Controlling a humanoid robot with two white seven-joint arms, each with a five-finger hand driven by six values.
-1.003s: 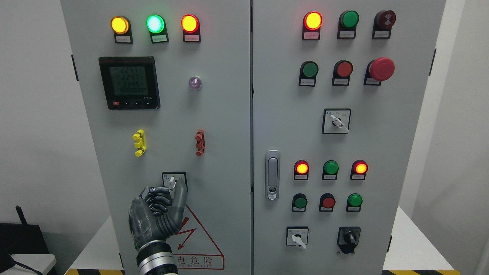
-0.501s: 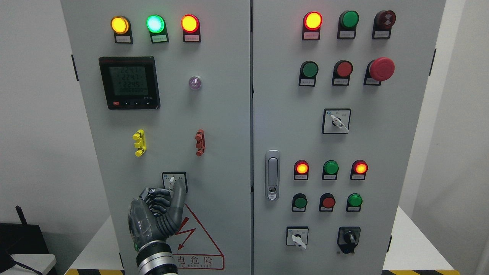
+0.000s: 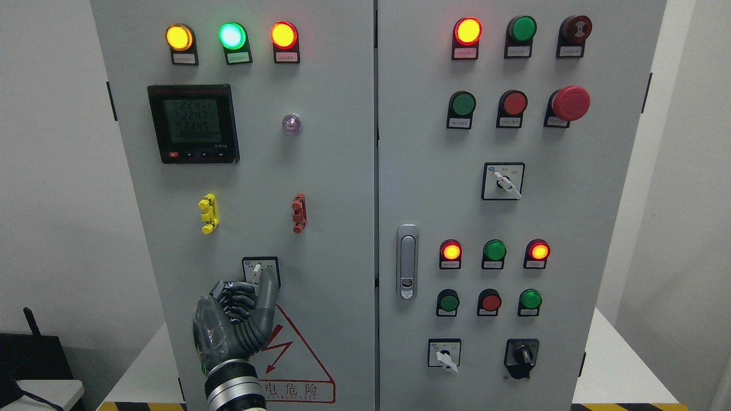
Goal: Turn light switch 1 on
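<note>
The light switch (image 3: 260, 270) is a small rotary selector with a white lever in a black-framed plate, low on the grey cabinet's left door (image 3: 331, 228). My left hand (image 3: 251, 294) reaches up from the bottom edge just below it. Its fingers (image 3: 235, 297) are curled to the left of the lever and the thumb lies against the lever's lower right, hiding the lower end. The lever's upper part shows, roughly upright. My right hand is out of view.
Lit yellow, green and red lamps (image 3: 231, 35) and a meter (image 3: 193, 123) sit above on the left door. Yellow (image 3: 208, 213) and red (image 3: 298, 213) clips are mid-door. The right door holds a latch (image 3: 406, 261), push buttons and other selectors (image 3: 502, 181).
My left thumb has crept up and left against the lever, covering the lower end that showed a second ago. The curled fingers and the arm have barely shifted.
</note>
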